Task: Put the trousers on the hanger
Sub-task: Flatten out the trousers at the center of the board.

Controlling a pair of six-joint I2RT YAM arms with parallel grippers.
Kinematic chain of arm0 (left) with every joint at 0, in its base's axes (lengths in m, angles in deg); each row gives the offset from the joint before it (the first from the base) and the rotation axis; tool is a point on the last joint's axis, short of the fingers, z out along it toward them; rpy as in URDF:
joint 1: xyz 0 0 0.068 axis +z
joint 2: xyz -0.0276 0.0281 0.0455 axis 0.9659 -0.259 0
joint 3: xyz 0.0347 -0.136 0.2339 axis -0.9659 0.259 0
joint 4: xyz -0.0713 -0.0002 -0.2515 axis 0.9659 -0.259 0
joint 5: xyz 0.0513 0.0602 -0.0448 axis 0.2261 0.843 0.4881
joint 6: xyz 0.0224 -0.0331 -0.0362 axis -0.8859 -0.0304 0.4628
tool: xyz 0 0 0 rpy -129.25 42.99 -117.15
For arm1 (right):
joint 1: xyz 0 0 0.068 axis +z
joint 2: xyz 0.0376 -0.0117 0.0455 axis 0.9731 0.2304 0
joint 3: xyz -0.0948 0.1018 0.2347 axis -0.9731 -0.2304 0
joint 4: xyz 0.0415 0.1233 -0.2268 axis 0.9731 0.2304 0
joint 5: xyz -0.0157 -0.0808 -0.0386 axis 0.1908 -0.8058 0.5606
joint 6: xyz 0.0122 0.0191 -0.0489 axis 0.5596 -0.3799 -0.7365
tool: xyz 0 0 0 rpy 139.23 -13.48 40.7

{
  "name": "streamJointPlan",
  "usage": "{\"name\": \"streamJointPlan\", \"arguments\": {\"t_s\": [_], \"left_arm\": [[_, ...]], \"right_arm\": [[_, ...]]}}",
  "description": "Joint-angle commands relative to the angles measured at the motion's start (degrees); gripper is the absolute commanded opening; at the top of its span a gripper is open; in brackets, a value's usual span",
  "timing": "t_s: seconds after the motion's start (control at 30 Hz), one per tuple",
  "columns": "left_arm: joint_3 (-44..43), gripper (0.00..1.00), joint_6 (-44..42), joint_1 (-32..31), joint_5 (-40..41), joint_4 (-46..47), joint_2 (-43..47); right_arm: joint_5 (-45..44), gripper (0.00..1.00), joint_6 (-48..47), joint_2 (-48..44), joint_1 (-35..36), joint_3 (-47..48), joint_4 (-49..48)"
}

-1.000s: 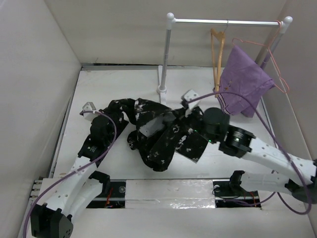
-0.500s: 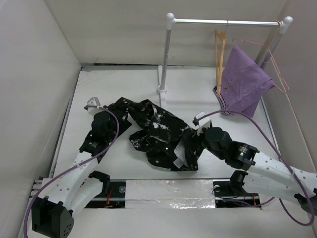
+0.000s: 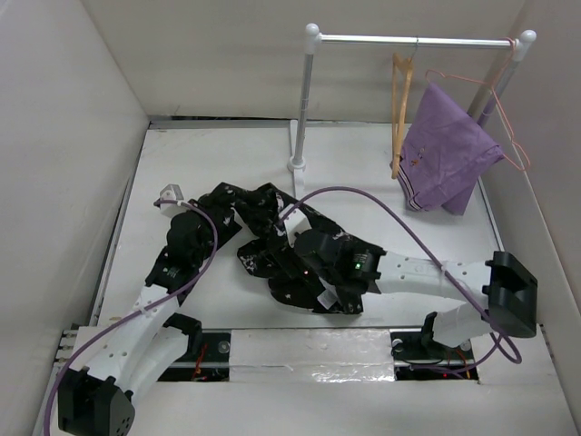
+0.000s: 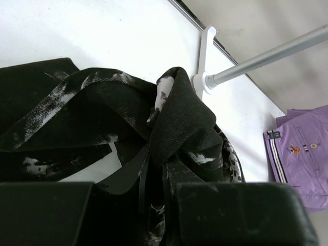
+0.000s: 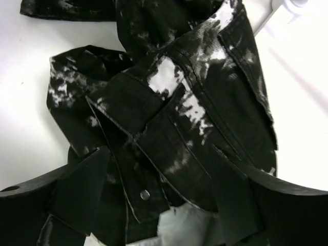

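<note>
The trousers (image 3: 300, 245) are being shown from above, heaped mid-table, with the hanger (image 3: 398, 118) hanging well apart on the rail (image 3: 408, 40). Only in the left wrist view is the left gripper (image 4: 154, 187) being seen pinched tight on a trouser fold. An emblem on the purple cloth (image 4: 302, 154) is being rendered too small to read. The right gripper (image 5: 159, 159) is being held wide and empty over a metal button (image 5: 145, 194), shown by its own camera alone.

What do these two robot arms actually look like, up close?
Both the left arm and right arm are white segments joined by chunky black joints. A thin purple cable loops along each. The left arm's black elbow joint has rows of small holes; a tiny green light glows near the right wrist. The jaws are broad, flat and black.
</note>
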Motion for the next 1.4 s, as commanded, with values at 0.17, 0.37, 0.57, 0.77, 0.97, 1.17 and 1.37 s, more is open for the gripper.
{"name": "streamJointPlan", "arguments": {"t_s": [0.17, 0.37, 0.57, 0.77, 0.97, 1.17, 1.37], "left_arm": [[0.5, 0.0, -1.0, 0.4, -0.5, 3.9, 1.8], [0.8, 0.0, -0.8, 0.4, -0.8, 4.1, 1.8], [0.7, 0.0, -1.2, 0.4, -0.2, 3.4, 2.8], [0.5, 0.0, -1.0, 0.4, -0.2, 3.2, 3.3], [0.6, 0.0, -0.7, 0.4, 0.7, 2.5, 3.9], [0.6, 0.0, -0.6, 0.4, 1.9, 2.1, 4.1], [-3.3, 0.0, 0.1, 0.4, 4.5, 2.8, 2.5]], "right_arm": [[0.8, 0.83, 7.0, 2.1, -0.6, 1.2, -14.8], [4.6, 0.81, 9.9, 2.1, -2.2, -0.8, -19.9], [1.5, 0.77, 13.9, 5.2, -3.8, -1.2, -19.7], [3.2, 0.72, 13.7, 7.5, -5.7, -0.8, -19.5], [5.5, 0.57, 14.2, 8.9, -5.8, -0.5, -19.5], [4.8, 0.05, 13.8, 7.2, -5.8, -2.1, -19.4], [-0.2, 0.0, 0.7, -2.3, -2.8, 4.7, -8.5]]}}
